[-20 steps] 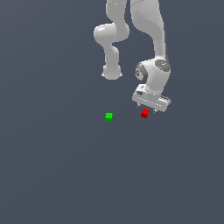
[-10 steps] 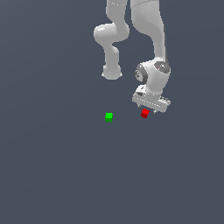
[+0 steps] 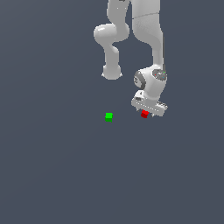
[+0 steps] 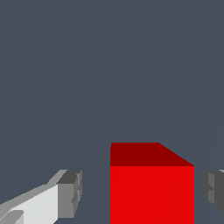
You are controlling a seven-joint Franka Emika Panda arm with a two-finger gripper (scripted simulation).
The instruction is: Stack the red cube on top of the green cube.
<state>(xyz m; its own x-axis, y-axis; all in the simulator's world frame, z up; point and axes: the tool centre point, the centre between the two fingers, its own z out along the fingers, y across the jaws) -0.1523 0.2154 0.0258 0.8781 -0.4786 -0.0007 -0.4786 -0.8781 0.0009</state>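
The white two-fingered gripper (image 4: 139,192) straddled the small bright red cube (image 4: 151,183) with jaws open and ungripped, so centring it before closing seemed wise.

In the wrist view the red cube (image 4: 151,183) stands between the two fingers (image 4: 70,192) of the gripper (image 4: 142,194), with a gap on each side, wider on one side than the other. In the exterior view the gripper (image 3: 148,114) hangs low over the red cube (image 3: 144,114). The green cube (image 3: 109,116) sits well apart toward the exterior view's left, with only bare desk (image 3: 65,166) between the two cubes.
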